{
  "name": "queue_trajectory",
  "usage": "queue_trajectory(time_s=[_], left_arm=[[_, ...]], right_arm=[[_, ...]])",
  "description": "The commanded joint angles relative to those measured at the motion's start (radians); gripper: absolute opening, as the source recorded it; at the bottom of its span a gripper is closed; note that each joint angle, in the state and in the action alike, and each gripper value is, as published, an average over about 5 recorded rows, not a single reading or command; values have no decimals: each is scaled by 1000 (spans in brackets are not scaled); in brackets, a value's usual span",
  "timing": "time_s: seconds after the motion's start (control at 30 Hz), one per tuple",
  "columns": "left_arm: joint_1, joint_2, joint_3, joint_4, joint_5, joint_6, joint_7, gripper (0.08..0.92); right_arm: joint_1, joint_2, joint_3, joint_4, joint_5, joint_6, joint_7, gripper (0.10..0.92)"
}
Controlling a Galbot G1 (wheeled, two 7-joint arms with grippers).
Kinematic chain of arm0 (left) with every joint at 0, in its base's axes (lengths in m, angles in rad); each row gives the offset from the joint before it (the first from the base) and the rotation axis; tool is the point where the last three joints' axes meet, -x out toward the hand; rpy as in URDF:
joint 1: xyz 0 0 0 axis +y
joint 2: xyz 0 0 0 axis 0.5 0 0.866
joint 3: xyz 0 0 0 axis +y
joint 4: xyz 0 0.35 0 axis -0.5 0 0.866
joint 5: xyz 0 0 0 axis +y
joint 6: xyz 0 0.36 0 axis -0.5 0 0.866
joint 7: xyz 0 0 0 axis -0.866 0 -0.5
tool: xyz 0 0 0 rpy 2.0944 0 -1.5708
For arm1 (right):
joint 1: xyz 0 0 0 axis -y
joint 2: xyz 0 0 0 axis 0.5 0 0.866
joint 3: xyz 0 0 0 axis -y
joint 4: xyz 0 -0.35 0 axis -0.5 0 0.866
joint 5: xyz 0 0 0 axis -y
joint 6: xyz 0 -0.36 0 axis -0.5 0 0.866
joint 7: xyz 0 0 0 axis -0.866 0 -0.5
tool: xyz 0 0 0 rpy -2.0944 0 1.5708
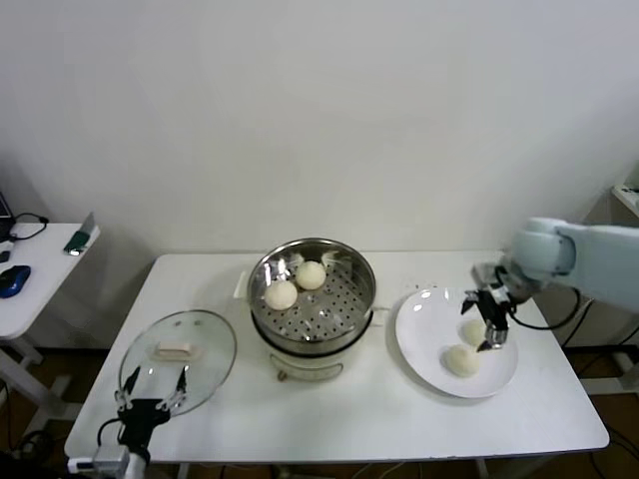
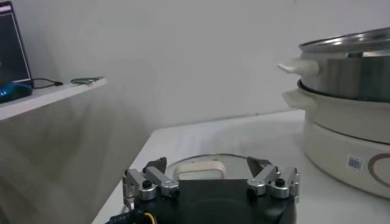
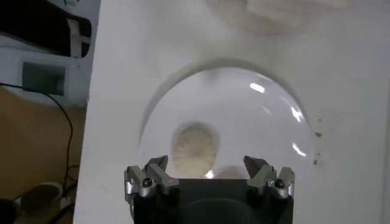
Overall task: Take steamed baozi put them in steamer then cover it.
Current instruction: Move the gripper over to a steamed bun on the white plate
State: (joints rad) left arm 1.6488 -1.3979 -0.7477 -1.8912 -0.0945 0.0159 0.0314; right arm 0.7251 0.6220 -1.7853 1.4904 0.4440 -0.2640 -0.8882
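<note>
Two steamed baozi (image 1: 296, 284) sit in the steamer (image 1: 312, 295); two remain on the white plate (image 1: 427, 339). Right gripper (image 1: 491, 326) hovers above those, jaws apart. Left gripper (image 1: 152, 391), jaws apart, waits beside the cover (image 1: 178, 357) on the bench (image 1: 399, 419).

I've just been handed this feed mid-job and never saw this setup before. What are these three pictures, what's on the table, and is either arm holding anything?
It is a two-armed robot at a white table. The wide picture is from its head camera; the other two look out from each wrist past that arm's tool.

In the middle stands the steamer, open, with two baozi inside. Two more baozi lie on a white plate to its right. The glass cover lies flat on the table to its left.

The right tool is open above the plate, over a baozi. The left tool is open at the cover's near edge. Neither holds anything.
</note>
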Motion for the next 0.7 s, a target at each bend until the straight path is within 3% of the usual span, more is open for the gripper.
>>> queue_trajectory(time_s=[0.03,0.7], left_arm=[[-2,0,-3,10,9,-3,0,823],[-12,6,-4,29,8,-5,0,823]], right_arm=[[-262,-28,168,-68,-99,-19,25,823],[-374,50,261,-161,-134,-47,64,823]])
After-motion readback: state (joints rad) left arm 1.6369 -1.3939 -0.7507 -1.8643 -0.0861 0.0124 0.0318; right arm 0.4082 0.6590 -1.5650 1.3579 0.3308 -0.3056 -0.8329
